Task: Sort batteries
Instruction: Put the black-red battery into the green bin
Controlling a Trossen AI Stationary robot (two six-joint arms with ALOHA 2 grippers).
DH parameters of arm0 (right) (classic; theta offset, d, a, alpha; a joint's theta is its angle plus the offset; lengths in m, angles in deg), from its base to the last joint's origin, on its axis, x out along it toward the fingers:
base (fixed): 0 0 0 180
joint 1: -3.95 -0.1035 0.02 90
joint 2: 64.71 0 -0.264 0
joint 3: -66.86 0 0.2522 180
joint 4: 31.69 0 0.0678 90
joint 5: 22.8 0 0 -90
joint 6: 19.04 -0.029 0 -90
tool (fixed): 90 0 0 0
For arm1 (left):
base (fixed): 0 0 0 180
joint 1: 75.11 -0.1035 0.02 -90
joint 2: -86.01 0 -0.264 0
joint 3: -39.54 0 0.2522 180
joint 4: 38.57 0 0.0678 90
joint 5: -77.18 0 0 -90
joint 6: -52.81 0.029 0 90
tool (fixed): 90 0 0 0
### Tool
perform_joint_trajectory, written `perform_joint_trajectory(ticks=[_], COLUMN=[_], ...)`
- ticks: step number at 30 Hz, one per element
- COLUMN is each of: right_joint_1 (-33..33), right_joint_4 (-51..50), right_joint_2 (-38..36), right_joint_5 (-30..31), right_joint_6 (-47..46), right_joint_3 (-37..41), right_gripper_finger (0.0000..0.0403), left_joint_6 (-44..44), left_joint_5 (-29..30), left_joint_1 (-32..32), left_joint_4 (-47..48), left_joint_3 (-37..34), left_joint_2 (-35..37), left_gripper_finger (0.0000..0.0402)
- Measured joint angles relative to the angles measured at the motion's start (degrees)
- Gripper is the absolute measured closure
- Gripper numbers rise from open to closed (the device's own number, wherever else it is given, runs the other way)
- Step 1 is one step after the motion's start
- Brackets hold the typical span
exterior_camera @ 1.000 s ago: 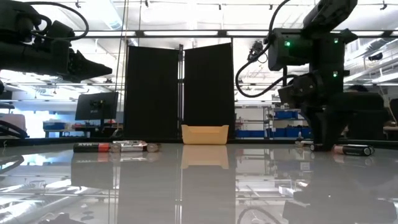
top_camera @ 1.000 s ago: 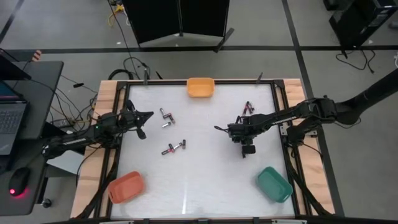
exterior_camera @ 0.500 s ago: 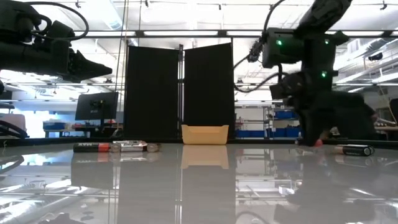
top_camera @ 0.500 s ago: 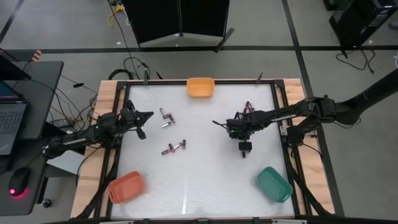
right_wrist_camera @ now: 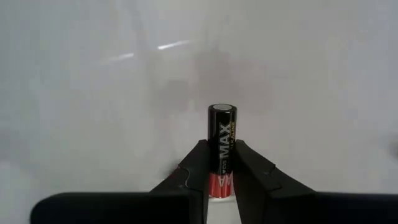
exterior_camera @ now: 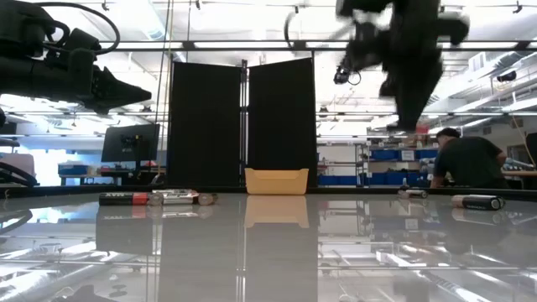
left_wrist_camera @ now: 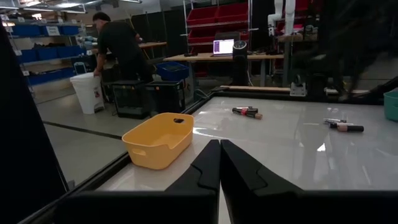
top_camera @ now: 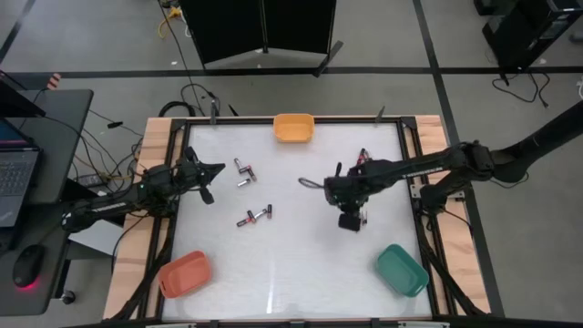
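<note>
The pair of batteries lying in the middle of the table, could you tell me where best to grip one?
Take one battery of the pair across the middle of its barrel, coming straight down from above: it lies flat beside its neighbour, so the claw should straddle its narrow width.

Battery (right_wrist_camera: pixel 221 149) between my right fingers (right_wrist_camera: pixel 250 176): glossy black wrap, red band, bright metal cap. My fingers: matt black, plastic-looking. Table top (top_camera: pixel 291 264): smooth white, glossy, mirror-like in low view; frame (top_camera: pixel 160 137) pale bare wood. Yellow bin (left_wrist_camera: pixel 158 139), orange bin (top_camera: pixel 185 274), green bin (top_camera: pixel 402 269): smooth plastic, slight sheen. Loose batteries (top_camera: pixel 255 216): shiny, probably metal ends, hard to tell from above.
</note>
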Motion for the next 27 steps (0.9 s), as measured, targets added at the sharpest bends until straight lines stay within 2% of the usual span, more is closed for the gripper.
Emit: perform_joint_trajectory(ticks=[6,10,12,18,22,27], right_joint_1=[-11.0,-17.2,-19.5,-26.8,-31.0,-34.0], right_joint_4=[-6.0,-8.5,-10.5,-10.5,-9.1,-3.8], right_joint_2=[-0.1,0.0,0.0,-0.1,-0.1,-0.1], right_joint_5=[-4.7,-11.8,-13.5,-15.0,-15.1,-15.5], right_joint_6=[-19.8,-26.7,-30.8,-43.7,-52.7,-59.3], right_joint_3=[-6.0,-6.3,-6.3,-5.8,-2.9,2.5], right_gripper_finger=[0.0345,0.0345,0.0345,0.0345,0.0345,0.0345], left_joint_6=[-0.6,-1.8,-2.3,-2.3,-2.3,-1.7], left_joint_5=[0.0,0.0,0.0,0.0,-0.1,-3.4], left_joint_1=[0.0,0.0,0.0,0.0,0.0,0.0], left_joint_4=[0.0,0.0,0.0,-0.1,0.2,-0.6], left_joint_3=[0.0,0.0,0.0,0.0,0.0,-0.1], left_joint_2=[0.0,0.0,0.0,0.0,0.0,-1.0], left_gripper_finger=[0.0385,0.0385,0.0385,0.0385,0.0385,0.0385])
